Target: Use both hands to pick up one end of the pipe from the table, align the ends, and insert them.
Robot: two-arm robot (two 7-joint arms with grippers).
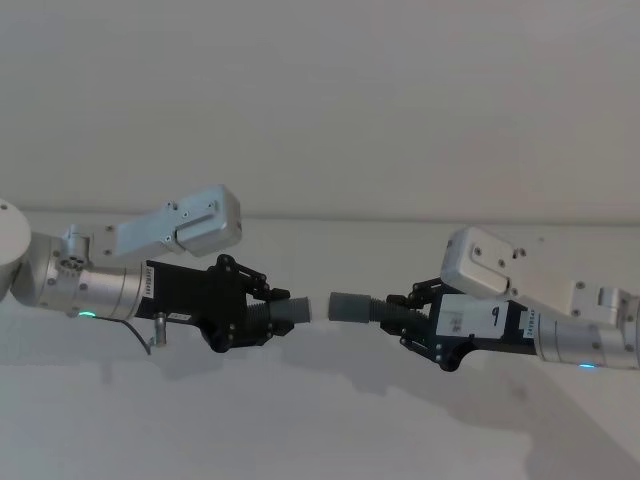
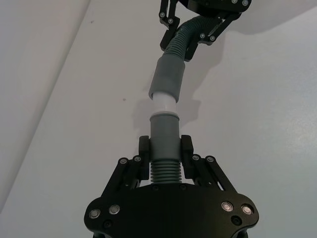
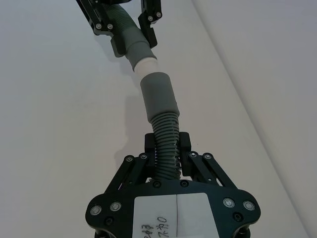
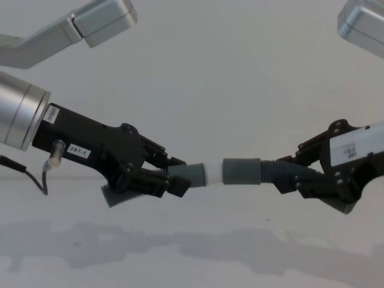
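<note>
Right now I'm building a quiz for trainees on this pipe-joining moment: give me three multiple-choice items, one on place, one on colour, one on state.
1. Where are the hose pieces?
A. on the table
B. held above it
C. in a box

2. What colour is the left piece's tip?
A. whitish
B. red
C. black

3. How do the ends stand?
A. fully joined
B. facing, not yet seated
C. pointing apart

B: left gripper and right gripper hold them above the table.
A: the tip is pale.
B: the tip meets the right cuff, still exposed.

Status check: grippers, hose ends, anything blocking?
Left gripper shut on left hose, right gripper shut on right hose, both off the table. White tip faces right cuff, not seated. Nothing between.
</note>
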